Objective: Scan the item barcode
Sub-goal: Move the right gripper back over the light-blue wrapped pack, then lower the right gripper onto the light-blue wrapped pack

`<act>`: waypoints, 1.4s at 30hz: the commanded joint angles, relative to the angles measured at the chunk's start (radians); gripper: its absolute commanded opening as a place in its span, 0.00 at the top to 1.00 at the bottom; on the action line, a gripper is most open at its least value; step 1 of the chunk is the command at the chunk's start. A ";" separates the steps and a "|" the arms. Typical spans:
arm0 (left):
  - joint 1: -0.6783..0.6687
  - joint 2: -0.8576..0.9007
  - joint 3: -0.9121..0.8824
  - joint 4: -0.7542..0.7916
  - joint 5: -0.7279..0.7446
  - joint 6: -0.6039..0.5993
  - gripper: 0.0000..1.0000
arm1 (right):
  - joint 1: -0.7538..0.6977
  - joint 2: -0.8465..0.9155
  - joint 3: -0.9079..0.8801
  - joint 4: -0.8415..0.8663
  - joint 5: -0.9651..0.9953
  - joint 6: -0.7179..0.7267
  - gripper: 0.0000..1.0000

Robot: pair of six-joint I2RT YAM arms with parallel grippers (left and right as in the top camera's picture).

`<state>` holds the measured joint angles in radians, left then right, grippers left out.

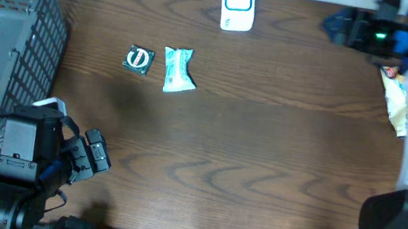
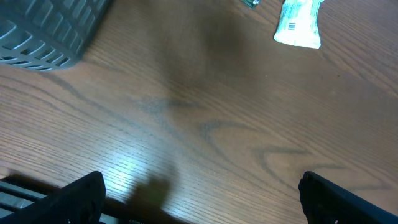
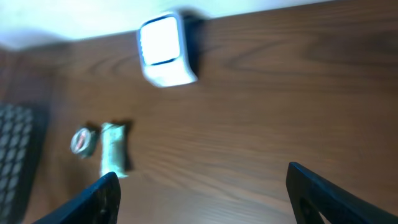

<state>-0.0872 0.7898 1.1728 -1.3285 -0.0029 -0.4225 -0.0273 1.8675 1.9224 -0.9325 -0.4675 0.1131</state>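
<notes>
L claw (image 2: 200,196) wide, R claw (image 3: 202,190) wide (empty); scanner (image 3: 165,50) blurred, basket (image 1: 47,28) cut off.

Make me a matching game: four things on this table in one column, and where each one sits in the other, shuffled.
Things:
1. basket
2. scanner
3. teal packet
4. pale packet

Places:
A. far edge, middle
B. far right side
C. left edge
D. just right of the square sachet

Pairs: 1-C, 2-A, 3-D, 4-B
</notes>
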 commanded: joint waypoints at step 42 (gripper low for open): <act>-0.002 0.000 0.001 -0.003 -0.006 -0.006 0.02 | 0.482 0.328 -0.008 0.195 0.098 0.207 0.01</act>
<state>-0.0872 0.7898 1.1728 -1.3285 -0.0029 -0.4225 0.4309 2.1853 1.9205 -0.7391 -0.4080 0.3141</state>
